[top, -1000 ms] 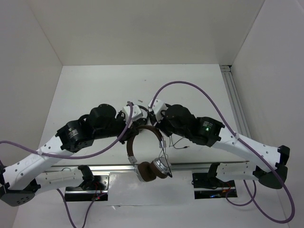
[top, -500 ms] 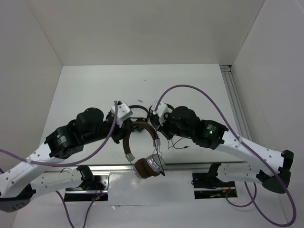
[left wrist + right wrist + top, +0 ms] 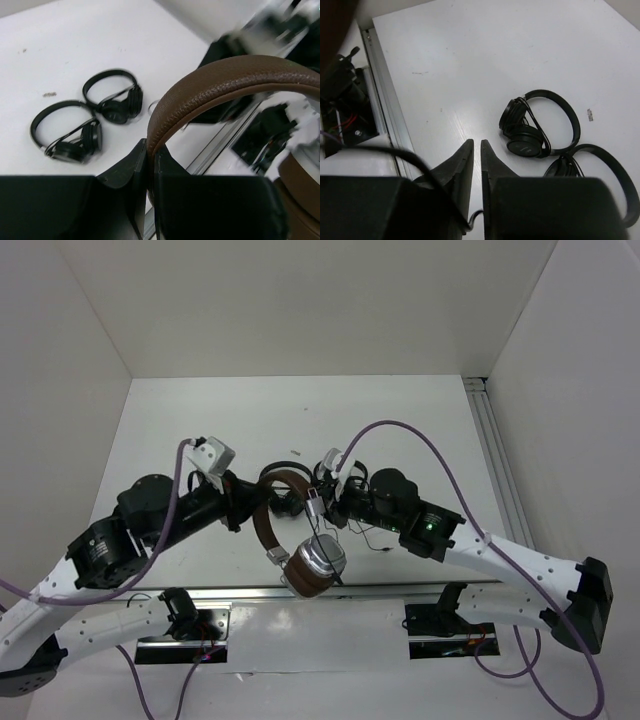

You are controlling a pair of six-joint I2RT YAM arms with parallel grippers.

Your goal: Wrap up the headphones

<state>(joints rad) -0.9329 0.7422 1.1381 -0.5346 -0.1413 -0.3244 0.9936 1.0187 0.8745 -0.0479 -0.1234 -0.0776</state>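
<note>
The headphones (image 3: 268, 530) hang in the air over the near table edge, with the brown headband on top and the silver ear cups (image 3: 318, 562) with brown pads below. My left gripper (image 3: 255, 505) is shut on the headband; in the left wrist view the band (image 3: 225, 80) rises out of the closed jaws of the left gripper (image 3: 151, 145). My right gripper (image 3: 320, 505) is just right of the band. In the right wrist view the right gripper (image 3: 476, 144) is nearly closed, with the thin dark cable (image 3: 476, 219) loose between the fingers.
Two small all-black headphones lie on the table under the arms, one (image 3: 540, 122) beside the other (image 3: 600, 170); they also show in the left wrist view, one (image 3: 65, 135) left of the other (image 3: 112, 97). An aluminium rail (image 3: 400, 590) runs along the near edge and another (image 3: 490, 440) along the right side.
My left arm has drawn back to the left and turned, still holding the headband. The headband has swung toward the back. The right gripper has followed slightly left with the cable.
</note>
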